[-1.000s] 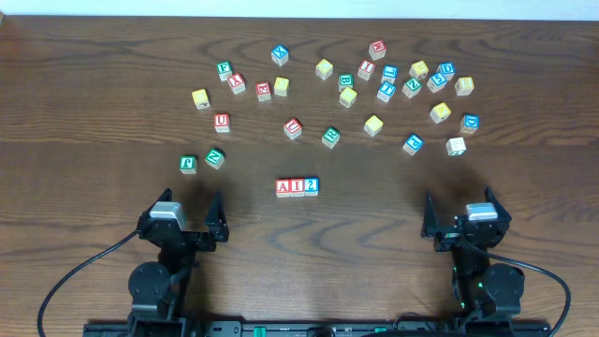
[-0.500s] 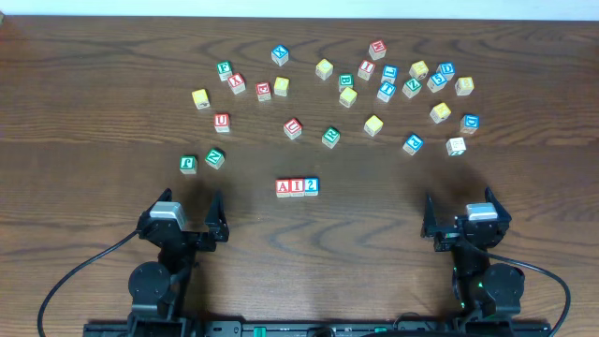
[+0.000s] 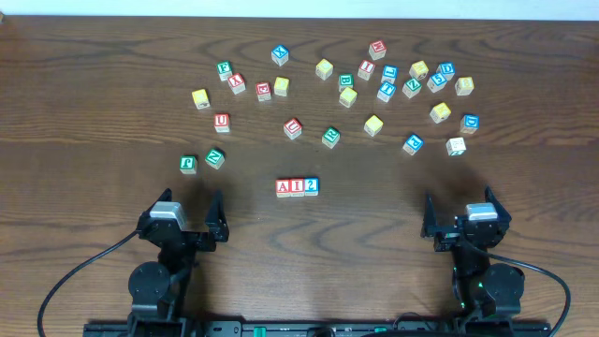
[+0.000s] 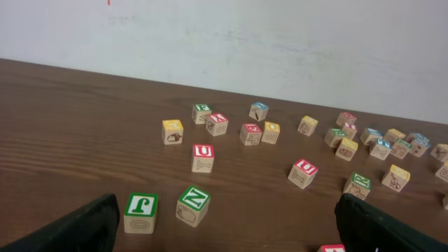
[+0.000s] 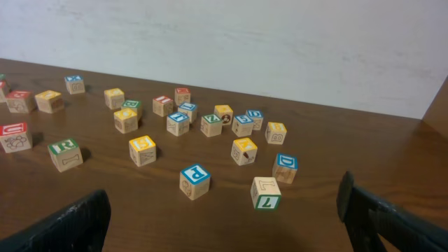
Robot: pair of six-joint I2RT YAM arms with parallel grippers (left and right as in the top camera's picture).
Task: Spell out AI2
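Note:
Three pale wooden cubes stand touching in a row at the table's middle: the red A point(image 3: 284, 186), the red I point(image 3: 297, 186) and the blue 2 point(image 3: 311, 185), reading AI2 from left to right. My left gripper point(image 3: 183, 212) rests near the front edge, left of the row and apart from it, open and holding nothing. My right gripper point(image 3: 465, 210) rests at the front right, also open and holding nothing. In the left wrist view, only a red cube edge point(image 4: 330, 248) shows at the bottom. The row is out of the right wrist view.
Many other lettered cubes lie scattered across the far half of the table. Green J point(image 4: 141, 212) and N point(image 4: 192, 206) cubes sit just beyond my left fingers. A blue P cube point(image 5: 194, 180) and a green 7 cube point(image 5: 266, 193) lie ahead of my right gripper.

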